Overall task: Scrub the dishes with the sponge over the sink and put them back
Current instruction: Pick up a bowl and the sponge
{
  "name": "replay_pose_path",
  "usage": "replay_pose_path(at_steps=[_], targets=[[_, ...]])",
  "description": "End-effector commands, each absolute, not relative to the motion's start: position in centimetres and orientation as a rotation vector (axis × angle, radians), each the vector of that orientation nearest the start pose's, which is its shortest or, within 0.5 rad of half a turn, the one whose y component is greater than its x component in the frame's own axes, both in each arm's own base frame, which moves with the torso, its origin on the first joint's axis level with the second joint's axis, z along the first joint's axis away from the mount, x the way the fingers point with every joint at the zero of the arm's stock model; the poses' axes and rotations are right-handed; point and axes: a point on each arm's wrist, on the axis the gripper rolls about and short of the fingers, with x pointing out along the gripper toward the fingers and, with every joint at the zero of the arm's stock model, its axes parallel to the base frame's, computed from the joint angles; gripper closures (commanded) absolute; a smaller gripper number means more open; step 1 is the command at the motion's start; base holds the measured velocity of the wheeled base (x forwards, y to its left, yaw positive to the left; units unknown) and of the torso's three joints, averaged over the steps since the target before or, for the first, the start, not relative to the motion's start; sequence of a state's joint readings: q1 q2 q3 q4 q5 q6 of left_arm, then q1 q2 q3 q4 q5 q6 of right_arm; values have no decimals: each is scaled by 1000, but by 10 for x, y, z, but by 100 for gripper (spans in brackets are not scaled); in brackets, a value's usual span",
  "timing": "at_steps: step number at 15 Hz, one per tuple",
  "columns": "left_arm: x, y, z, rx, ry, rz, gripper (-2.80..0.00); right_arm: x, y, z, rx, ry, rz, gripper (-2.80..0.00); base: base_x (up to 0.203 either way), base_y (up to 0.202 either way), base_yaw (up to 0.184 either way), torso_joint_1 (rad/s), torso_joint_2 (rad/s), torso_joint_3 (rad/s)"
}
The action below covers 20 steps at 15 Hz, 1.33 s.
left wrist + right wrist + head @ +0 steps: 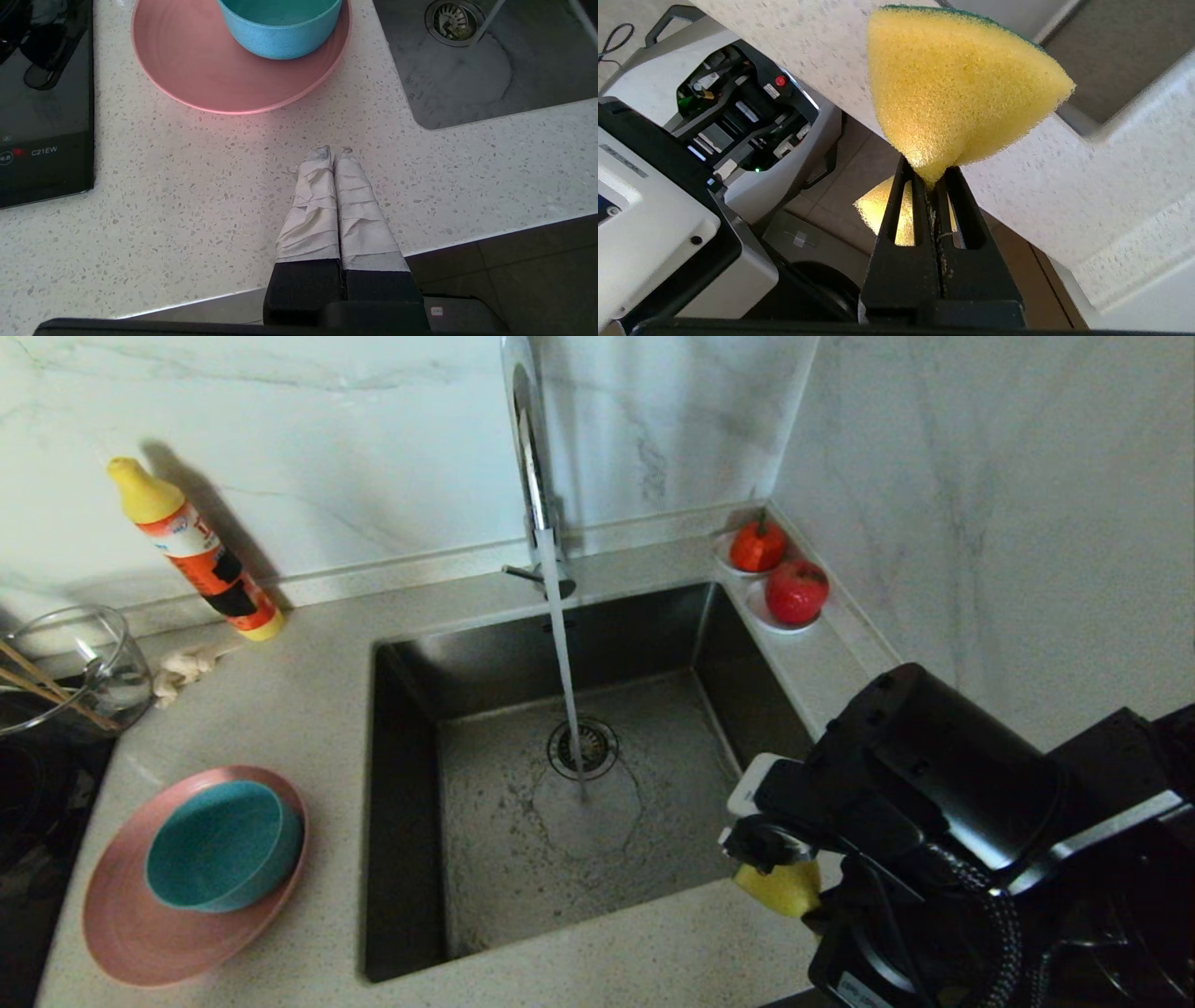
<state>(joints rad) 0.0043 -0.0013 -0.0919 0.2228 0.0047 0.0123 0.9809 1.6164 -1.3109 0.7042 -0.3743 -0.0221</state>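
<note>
A teal bowl (219, 845) sits on the pink plate (131, 933) on the counter left of the sink (523, 868). Water runs from the chrome tap (532, 457) onto the drain strainer (583, 747). Thin wooden sticks (37, 686) lean in the glass jug. My right gripper (930, 177) is shut on a corner of the yellow sponge (957, 79), which hangs by the counter's front edge at the sink's near right corner (780, 887). My left gripper (332, 151) is shut and empty over the counter in front of the plate (196, 70) and bowl (280, 28).
An orange-and-yellow bottle (201, 555), a glass jug (79, 663) and a white rag (187, 667) stand at the back left. A black cooktop (42, 102) lies left of the plate. Two saucers with red fruit (796, 590) fill the back right corner.
</note>
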Motion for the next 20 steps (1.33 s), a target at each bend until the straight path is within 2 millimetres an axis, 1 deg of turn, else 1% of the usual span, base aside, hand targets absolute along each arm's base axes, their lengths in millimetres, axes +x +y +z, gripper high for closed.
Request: replay_pose_path(at_steps=[1,4,10,11,12,14,15,16,17,18,19,20], targets=[[-31,0,78,12,131,8,0,151,215,229,-673,810,572,0,0,0,0,0,0,0],[-31,0,78,16,130,8,0,148,214,232,-656,803,573,0,0,0,0,0,0,0],[-31,0,77,7,134,20,0,147,213,230,-639,814,561,0,0,0,0,0,0,0],[-32,0,81,8,119,28,0,147,212,231,-640,813,562,0,0,0,0,0,0,0],[-36,1,93,11,79,51,0,145,209,233,-635,808,563,0,0,0,0,0,0,0],[-41,2,125,13,34,86,0,145,209,231,-642,813,561,0,0,0,0,0,0,0],[-43,2,141,12,8,100,0,143,206,233,-637,807,560,0,0,0,0,0,0,0],[-39,2,155,12,27,120,0,143,206,233,-636,806,560,0,0,0,0,0,0,0],[-31,3,171,12,57,148,0,145,208,230,-641,813,557,0,0,0,0,0,0,0],[-22,4,193,13,68,179,0,145,207,229,-643,818,557,0,0,0,0,0,0,0],[-10,5,215,14,87,209,0,145,207,228,-646,821,556,0,0,0,0,0,0,0],[6,5,231,19,124,243,0,145,208,227,-648,825,556,0,0,0,0,0,0,0]])
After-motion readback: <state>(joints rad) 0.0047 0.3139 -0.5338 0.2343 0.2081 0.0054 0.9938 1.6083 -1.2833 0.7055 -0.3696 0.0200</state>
